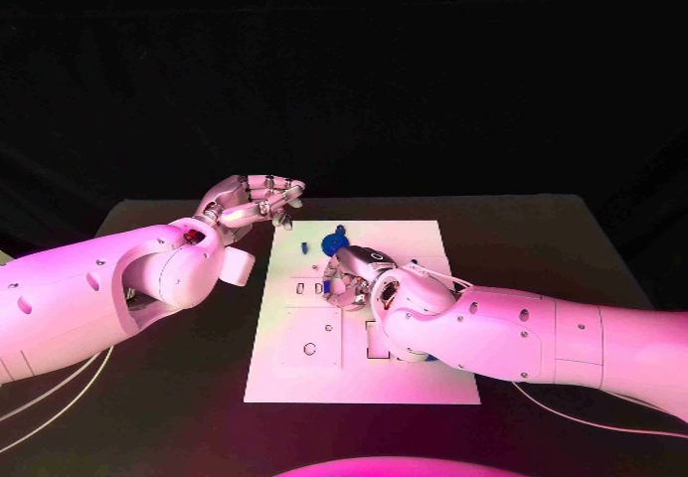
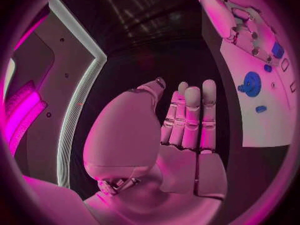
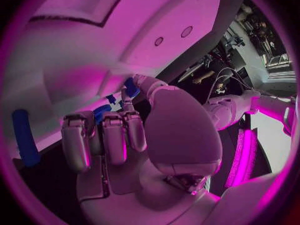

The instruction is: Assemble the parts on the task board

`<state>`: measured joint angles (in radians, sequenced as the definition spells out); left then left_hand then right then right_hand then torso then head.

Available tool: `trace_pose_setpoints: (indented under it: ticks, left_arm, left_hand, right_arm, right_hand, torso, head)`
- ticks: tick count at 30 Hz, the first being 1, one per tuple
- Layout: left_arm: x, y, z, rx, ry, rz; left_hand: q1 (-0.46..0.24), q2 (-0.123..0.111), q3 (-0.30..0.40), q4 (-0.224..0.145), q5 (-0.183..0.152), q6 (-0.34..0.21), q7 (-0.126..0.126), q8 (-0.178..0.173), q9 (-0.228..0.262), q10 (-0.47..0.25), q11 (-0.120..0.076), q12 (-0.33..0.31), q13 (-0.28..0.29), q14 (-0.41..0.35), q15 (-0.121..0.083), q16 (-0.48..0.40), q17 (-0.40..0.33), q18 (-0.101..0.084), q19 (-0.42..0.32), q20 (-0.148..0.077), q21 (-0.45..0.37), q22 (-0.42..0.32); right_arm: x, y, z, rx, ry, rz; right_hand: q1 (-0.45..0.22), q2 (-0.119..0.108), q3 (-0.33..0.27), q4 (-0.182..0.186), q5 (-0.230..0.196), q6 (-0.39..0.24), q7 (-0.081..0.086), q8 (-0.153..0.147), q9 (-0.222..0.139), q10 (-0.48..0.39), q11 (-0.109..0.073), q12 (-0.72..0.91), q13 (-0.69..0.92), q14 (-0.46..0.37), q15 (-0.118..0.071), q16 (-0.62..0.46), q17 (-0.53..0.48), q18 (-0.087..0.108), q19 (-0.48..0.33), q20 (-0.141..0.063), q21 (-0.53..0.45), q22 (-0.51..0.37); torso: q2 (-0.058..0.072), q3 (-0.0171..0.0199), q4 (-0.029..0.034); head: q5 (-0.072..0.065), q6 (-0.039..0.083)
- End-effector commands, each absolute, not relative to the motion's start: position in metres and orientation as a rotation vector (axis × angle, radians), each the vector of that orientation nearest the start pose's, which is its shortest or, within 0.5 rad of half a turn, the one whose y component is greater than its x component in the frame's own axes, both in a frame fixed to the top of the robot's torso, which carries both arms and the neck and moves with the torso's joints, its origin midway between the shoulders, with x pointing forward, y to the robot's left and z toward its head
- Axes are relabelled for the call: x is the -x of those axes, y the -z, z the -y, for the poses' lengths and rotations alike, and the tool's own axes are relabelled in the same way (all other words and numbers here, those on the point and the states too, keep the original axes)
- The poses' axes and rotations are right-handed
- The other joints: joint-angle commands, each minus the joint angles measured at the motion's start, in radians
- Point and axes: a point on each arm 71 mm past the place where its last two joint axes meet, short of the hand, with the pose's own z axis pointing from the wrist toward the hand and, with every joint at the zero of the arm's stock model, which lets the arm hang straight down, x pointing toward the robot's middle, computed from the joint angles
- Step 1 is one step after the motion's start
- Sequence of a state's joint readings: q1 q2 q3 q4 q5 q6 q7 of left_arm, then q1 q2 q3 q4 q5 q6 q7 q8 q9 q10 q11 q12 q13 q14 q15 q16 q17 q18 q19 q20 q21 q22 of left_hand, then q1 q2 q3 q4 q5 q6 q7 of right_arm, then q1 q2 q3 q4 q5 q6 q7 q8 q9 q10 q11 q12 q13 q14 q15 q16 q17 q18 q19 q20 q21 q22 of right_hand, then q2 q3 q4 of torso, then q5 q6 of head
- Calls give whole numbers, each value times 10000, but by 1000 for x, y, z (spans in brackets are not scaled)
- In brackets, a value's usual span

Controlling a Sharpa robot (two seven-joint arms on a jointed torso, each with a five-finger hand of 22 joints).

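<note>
The white task board [image 1: 416,378] lies in the middle of the table. My right hand [image 1: 362,272] is low over the board's middle and pinches a small blue part [image 3: 131,88] between thumb and a fingertip, close to the board's surface. That blue part [image 2: 277,50] also shows at the right hand [image 2: 247,32] in the left wrist view. A round blue part [image 1: 336,241] and a smaller blue part [image 1: 307,246] sit near the board's far edge. My left hand [image 1: 256,204] hovers beyond the board's far left corner, fingers bent and partly open, holding nothing.
A long blue bar [image 3: 25,137] lies on the board beside my right hand. Another blue part [image 1: 416,356] peeks out from under my right forearm. Recesses and slots [image 1: 310,348] mark the board's left half. Black table [image 1: 172,397] surrounds the board.
</note>
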<state>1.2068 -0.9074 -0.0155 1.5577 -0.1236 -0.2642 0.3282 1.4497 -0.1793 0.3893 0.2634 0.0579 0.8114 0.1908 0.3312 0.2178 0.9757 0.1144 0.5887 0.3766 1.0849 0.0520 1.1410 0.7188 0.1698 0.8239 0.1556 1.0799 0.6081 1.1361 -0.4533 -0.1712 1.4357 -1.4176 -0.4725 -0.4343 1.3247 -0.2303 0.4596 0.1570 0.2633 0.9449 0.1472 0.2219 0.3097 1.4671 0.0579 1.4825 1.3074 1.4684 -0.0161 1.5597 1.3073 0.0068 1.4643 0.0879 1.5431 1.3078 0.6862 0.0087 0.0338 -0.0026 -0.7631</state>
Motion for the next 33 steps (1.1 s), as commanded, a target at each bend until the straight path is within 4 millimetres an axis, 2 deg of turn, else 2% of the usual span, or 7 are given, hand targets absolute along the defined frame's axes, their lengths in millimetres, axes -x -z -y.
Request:
trace_pose_setpoints:
  ticks: [1, 12, 16, 22, 27, 29, 33]
  left_arm:
    - [-485, 164, -224, 9901, 15401, -14938]
    - [-485, 164, -224, 9882, 15383, -15001]
    - [-486, 165, -224, 9833, 15303, -15072]
    - [-487, 170, -224, 9343, 14392, -15922]
    - [-489, 182, -226, 8687, 12762, -17677]
    - [-490, 187, -226, 8267, 12043, -18601]
    - [-490, 201, -224, 6736, 10343, -20846]
  left_hand:
    - [-124, -12, 51, -11, -49, -53, 7, 44, 8, -91, 9, 42, -3, 59, -5, 24, -8, 148, 78, 23, 36, 8]
    - [-133, -19, 90, -18, -50, -82, 4, 78, 42, -103, 2, 94, -12, 539, -19, 464, 655, 107, 340, 11, 288, 287]
    - [-141, -29, 107, -24, -49, -98, -2, 97, 62, -84, -7, 145, -10, 818, -28, 729, 1047, 45, 630, 2, 536, 650]
    - [-321, -82, 8, -8, -51, -56, -111, 230, 167, 290, -150, 1225, 540, 2407, -156, 2268, 3521, -228, 1901, -114, 1641, 2278]
    - [-1532, 158, -635, 233, -47, 574, -379, 1033, 665, 1011, -327, 3866, 2368, 3913, -369, 3534, 6161, -615, 3659, -292, 2865, 4396]
    - [-1916, 263, -798, 247, -44, 633, -440, 1347, 941, 1540, -450, 5007, 3764, 4056, -436, 3635, 6439, -652, 3842, -373, 2982, 4603]
    - [-2032, 563, -736, 262, -33, 751, -673, 1924, 1569, 2259, -668, 6108, 5239, 4371, -639, 3841, 7069, -769, 4363, -558, 3243, 5186]
  right_arm:
    - [-449, 254, 44, 492, -6695, -17916]
    - [-448, 251, 44, 445, -6913, -17617]
    - [-445, 248, 46, 383, -7095, -17382]
    - [-439, 233, 59, 381, -7963, -16815]
    - [-444, 207, 85, 254, -9234, -16450]
    - [-447, 196, 99, -56, -9559, -16451]
    - [-455, 175, 135, -1402, -9818, -16565]
  right_hand:
    - [-192, -110, -86, 22, -51, -195, 64, -93, -43, 201, 107, -136, 1667, 910, 117, -55, 2134, 30, 853, 99, -87, 2395]
    - [-410, -227, -1130, 429, -25, -629, 148, -215, -128, -134, 200, -515, 1313, 907, 211, -57, 2138, 56, 800, 216, -191, 2339]
    - [79, 98, -2733, 1091, 22, -739, 164, -162, -158, -182, 221, -563, 1248, 901, 234, -69, 2113, 65, 784, 241, -235, 2323]
    - [401, 260, -3419, 1332, 25, -752, 163, -111, -171, -186, 220, -567, 1232, 895, 232, -80, 2088, 69, 780, 240, -252, 2319]
    - [966, 524, -3283, 1239, 22, -724, 152, -51, -172, -160, 203, -534, 1257, 889, 216, -89, 2069, 108, 699, 226, -410, 2233]
    - [1080, 546, -3233, 1214, 17, -696, 148, -23, -167, -161, 199, -533, 1257, 886, 213, -95, 2057, 121, 671, 223, -464, 2204]
    - [1139, 562, -3201, 1202, 16, -682, 147, -8, -165, -184, 197, -558, 1233, 872, 212, -115, 2003, 154, 601, 221, -596, 2129]
  torso:
    - [-1, 1, 0]
    - [7, 3, 1]
    - [-1, 5, 11]
    - [-29, 10, -25]
    - [-80, 16, -90]
    - [-118, 21, -128]
    - [-188, 34, -170]
  head:
    - [11, -1]
    - [7, -11]
    - [16, -19]
    - [24, -14]
    - [82, -7]
    - [126, -26]
    - [225, -79]
